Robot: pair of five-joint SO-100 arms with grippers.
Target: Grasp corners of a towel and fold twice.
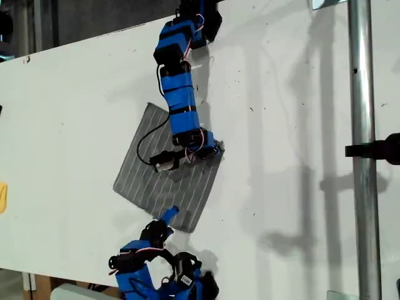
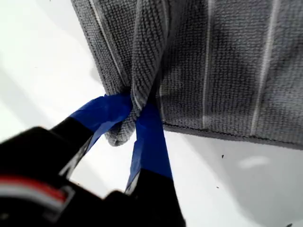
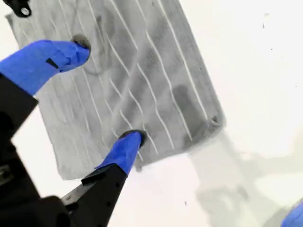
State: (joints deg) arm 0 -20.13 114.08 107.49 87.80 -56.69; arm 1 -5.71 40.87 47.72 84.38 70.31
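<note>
Towel (image 1: 169,172) lies flat on white bench (image 1: 294,125). My first gripper (image 2: 135,116) is clamped on a bunched towel corner (image 2: 124,132); my second gripper (image 3: 106,90) is wide open, fingertips hovering over the towel.

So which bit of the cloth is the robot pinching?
Find the big white table, then the grey striped towel in its middle. The pinched corner is bunched into a fold between the blue jaws of my first gripper. My second gripper stands open over the flat cloth, so only that corner is puckered.
</note>
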